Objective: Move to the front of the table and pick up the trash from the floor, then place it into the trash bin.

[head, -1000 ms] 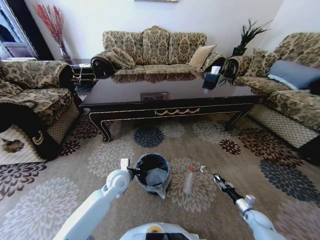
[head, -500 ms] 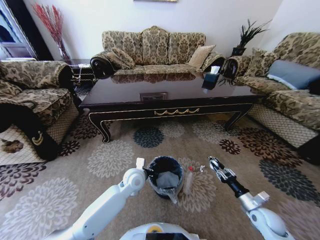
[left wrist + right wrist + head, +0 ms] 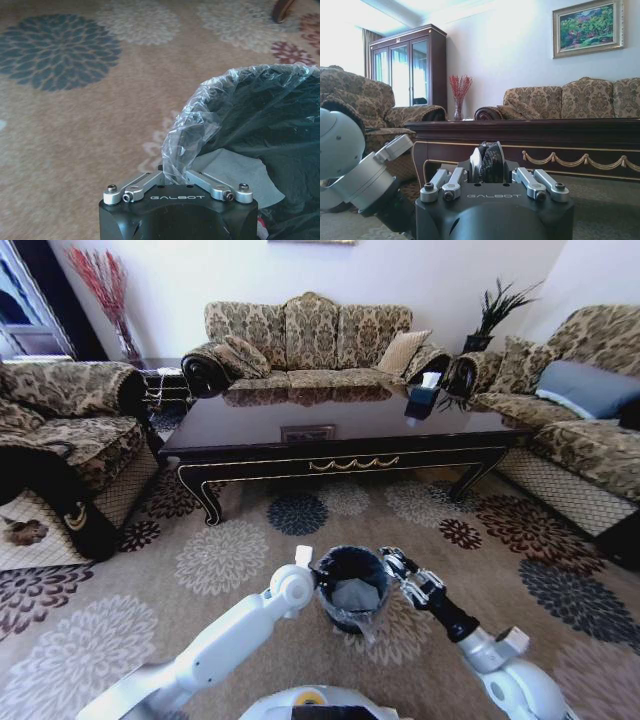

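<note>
My left gripper is shut on the near-left rim of the black trash bin, and the crinkly liner bunches between its fingers. A grey-white sheet lies inside the bin. At the bin's right rim my right gripper points toward the table, its pads held apart by something dark between them. The bin and the right arm cover the patterned floor where the trash lay, so the trash is hidden.
Patterned sofas stand behind the table, on the left and on the right. A dark tissue box sits on the table's far right. Open carpet stretches between the table's front rail and the bin.
My left arm has carried the bin to the right, over the spot where the bottle lay. My right gripper has swung left and forward to the bin's right rim.
</note>
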Controlling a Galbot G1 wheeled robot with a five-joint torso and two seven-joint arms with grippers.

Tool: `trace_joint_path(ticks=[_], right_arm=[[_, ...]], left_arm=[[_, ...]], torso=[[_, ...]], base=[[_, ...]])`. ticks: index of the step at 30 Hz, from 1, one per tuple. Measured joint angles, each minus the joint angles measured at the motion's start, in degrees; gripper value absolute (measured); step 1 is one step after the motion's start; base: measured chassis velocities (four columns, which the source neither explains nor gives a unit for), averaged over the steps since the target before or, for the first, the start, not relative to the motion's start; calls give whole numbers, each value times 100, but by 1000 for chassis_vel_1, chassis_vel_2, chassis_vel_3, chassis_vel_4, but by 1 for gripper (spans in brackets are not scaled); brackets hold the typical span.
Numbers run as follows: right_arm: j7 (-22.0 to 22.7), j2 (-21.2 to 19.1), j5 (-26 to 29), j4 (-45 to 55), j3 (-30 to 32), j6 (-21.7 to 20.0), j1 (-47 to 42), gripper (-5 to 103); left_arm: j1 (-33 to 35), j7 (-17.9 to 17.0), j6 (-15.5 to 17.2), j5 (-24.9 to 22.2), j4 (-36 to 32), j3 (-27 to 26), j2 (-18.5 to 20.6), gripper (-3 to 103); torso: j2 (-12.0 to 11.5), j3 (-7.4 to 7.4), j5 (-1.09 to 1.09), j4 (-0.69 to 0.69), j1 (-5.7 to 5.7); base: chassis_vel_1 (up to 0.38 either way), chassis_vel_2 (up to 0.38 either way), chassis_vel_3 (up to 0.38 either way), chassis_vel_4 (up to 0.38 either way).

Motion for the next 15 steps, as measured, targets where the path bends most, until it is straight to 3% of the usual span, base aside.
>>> trace_joint_path(ticks=[6,15], right_arm=[[52,95,-332,-222,-222,-18,178,33],[84,161,-789,-465,-383,48,309,30]], left_arm=[[-165,-39,0,-65,1,144,-118,0],[-81,-51,1,-96,-189,80,79,0]], torso=[[0,0,0,-1,0],[0,0,0,0,0]], base=[[0,0,0,0],[0,0,0,0]])
